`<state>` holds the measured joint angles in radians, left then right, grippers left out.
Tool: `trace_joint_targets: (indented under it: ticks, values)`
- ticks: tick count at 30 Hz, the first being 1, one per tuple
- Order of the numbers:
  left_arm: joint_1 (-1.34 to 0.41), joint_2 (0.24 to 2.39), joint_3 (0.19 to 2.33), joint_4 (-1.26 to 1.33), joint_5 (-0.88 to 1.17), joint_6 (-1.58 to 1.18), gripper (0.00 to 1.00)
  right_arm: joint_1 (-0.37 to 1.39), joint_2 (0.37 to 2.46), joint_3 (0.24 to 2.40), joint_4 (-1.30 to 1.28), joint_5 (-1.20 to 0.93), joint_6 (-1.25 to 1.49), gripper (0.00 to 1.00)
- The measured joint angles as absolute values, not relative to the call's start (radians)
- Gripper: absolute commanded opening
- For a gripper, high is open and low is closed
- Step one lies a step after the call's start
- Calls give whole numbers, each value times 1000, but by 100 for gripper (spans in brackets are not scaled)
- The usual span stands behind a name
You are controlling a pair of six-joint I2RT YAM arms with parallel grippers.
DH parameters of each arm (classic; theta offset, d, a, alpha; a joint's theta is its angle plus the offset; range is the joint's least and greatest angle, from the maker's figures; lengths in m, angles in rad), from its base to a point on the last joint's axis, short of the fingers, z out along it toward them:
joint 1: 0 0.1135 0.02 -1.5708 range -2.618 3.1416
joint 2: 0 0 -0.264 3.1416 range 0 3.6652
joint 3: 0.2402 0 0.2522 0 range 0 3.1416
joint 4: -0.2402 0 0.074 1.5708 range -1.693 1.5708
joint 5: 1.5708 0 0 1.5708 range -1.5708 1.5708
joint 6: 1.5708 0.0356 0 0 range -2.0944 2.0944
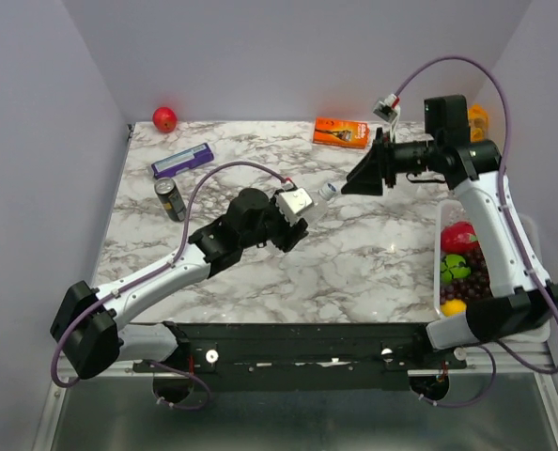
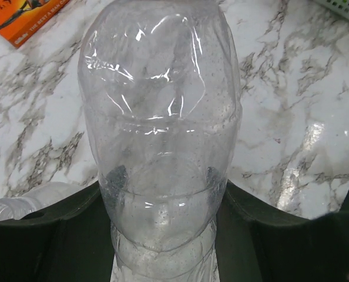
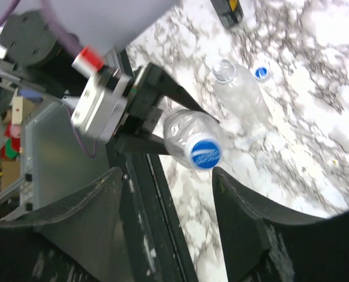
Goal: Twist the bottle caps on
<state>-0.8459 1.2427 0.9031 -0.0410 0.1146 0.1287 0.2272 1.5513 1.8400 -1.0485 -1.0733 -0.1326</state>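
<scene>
My left gripper (image 1: 301, 214) is shut on a clear bottle (image 1: 307, 200) and holds it above the table's middle, neck pointing right. In the left wrist view the bottle (image 2: 160, 111) fills the frame between the dark fingers (image 2: 57, 235). In the right wrist view a blue cap (image 3: 205, 153) sits on that bottle's neck. My right gripper (image 1: 357, 178) is open just right of the neck, its fingers (image 3: 254, 217) apart from the cap. A second, uncapped bottle (image 3: 240, 91) lies on the table with a loose blue cap (image 3: 260, 72) beside it.
A dark can (image 1: 170, 199), a purple pack (image 1: 182, 160) and a red apple (image 1: 164, 118) are at the left back. An orange box (image 1: 341, 132) lies at the back. A white basket (image 1: 533, 235) with fruit stands at the right edge.
</scene>
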Motion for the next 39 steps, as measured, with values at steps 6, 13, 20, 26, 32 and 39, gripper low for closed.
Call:
trace_joint_targets:
  ticks: [6, 13, 20, 26, 32, 39]
  values:
    - [-776, 1240, 903, 22, 327, 20, 0, 246, 1306, 1479, -720, -1073, -88, 72]
    - [-774, 1238, 909, 57, 447, -13, 0, 258, 1337, 1434, -509, -1045, 15, 72]
    - [-767, 1238, 912, 60, 455, -40, 0, 274, 1370, 1434, -445, -1041, 81, 70]
    - [-762, 1238, 922, 74, 455, -65, 0, 281, 1378, 1421, -395, -1063, 148, 72]
    - [-748, 1248, 928, 122, 457, -105, 0, 282, 1384, 1392, -347, -1094, 220, 66]
    - [-738, 1273, 935, 139, 461, -142, 0, 289, 1382, 1369, -292, -1088, 246, 27]
